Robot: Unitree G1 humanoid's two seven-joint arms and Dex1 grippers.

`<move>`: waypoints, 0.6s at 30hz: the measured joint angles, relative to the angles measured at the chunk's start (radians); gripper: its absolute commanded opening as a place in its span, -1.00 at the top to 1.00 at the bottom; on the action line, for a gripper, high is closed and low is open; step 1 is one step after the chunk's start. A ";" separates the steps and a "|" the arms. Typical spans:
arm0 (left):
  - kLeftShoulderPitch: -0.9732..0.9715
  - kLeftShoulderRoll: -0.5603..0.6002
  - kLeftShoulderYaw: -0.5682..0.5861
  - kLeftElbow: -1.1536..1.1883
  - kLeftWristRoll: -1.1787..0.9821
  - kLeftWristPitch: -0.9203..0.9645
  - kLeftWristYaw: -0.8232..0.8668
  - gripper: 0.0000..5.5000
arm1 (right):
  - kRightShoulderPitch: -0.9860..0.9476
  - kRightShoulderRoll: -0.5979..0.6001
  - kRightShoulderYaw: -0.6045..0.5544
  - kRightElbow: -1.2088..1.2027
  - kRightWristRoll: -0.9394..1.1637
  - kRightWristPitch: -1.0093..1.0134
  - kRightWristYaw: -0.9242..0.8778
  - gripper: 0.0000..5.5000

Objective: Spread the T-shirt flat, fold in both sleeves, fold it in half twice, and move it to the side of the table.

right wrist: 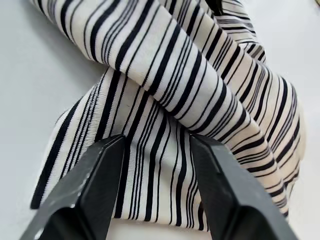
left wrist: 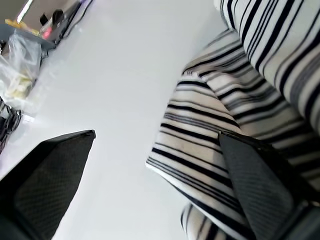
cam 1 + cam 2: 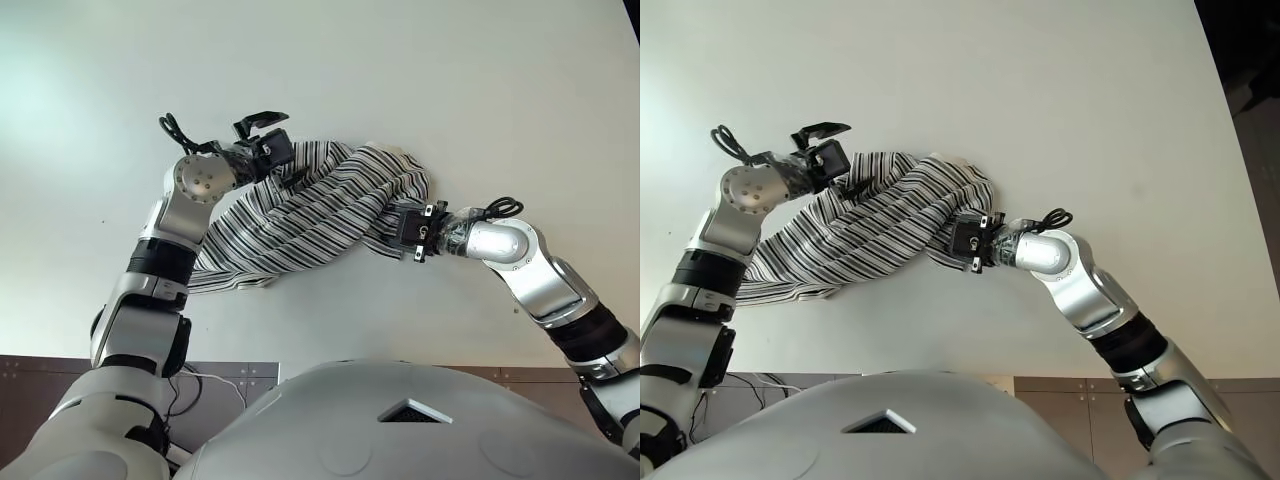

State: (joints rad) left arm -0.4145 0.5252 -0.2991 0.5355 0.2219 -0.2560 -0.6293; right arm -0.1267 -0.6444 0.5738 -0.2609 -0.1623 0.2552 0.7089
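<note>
— Since the T-shirt [image 3: 300, 215] is lying twisted into a rope-ish bundle on the white counter [image 3: 450, 80] instead of flat, I'd guess we're at the very first step, the spreading. How do you reckon it handles?

— Light and totally floppy, a thin striped knit by the look of it. It won't hold any shape, it'll bunch wherever it's pulled, and it should slide easily on that smooth top. I'd go for a hem or a shoulder seam, two points well apart, and pull outward so the twist comes out.

— And the pincers?

— So the left pincer [image 2: 157, 134] sits at the shirt's left end with its fingers [image 2: 50, 185] spread wide. One lies over the striped cloth, the other hangs over bare counter just beside the shirt's edge, so it's gripping nothing. Then the right pincer [image 1: 157, 139] is low against the shirt's right side, fingers apart, with a flat strip of hem between them and a thick rolled fold just beyond. Looks like straddling to me, not pinching. If it closes there, I'd want it catching the hem, not the roll.
</note>
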 measured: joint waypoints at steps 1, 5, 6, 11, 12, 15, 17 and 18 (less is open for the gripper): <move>-0.013 0.000 -0.001 0.034 0.005 -0.024 0.010 -0.65 | 0.000 0.001 0.000 0.002 -0.008 -0.006 0.001 0.13; -0.116 -0.006 -0.062 0.210 0.121 -0.100 0.084 -0.65 | 0.000 0.003 0.005 0.014 -0.043 -0.018 0.003 0.13; -0.167 -0.005 -0.089 0.283 0.157 -0.109 0.106 -0.65 | 0.001 -0.001 0.003 0.017 -0.053 -0.026 0.010 0.13; -0.226 0.006 -0.116 0.445 0.190 -0.135 0.174 -0.65 | -0.013 -0.068 -0.050 0.060 -0.054 -0.055 0.051 0.13; -0.226 0.028 -0.115 0.463 0.190 -0.126 0.197 -0.65 | -0.020 -0.099 -0.074 0.082 -0.063 -0.072 0.060 0.13; -0.216 0.088 -0.090 0.487 0.190 -0.062 0.231 -0.65 | -0.037 -0.126 -0.102 0.132 -0.070 -0.096 0.073 0.13; -0.208 0.108 -0.075 0.492 0.186 -0.023 0.249 -0.65 | -0.074 -0.125 -0.107 0.191 -0.075 -0.119 0.080 0.13; -0.207 0.116 -0.067 0.495 0.186 0.000 0.252 -0.65 | -0.107 -0.121 -0.110 0.241 -0.088 -0.128 0.080 0.13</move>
State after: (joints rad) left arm -0.6211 0.6413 -0.3659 1.0305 0.4079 -0.2559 -0.3770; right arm -0.2339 -0.7650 0.4640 -0.0196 -0.2501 0.1270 0.7892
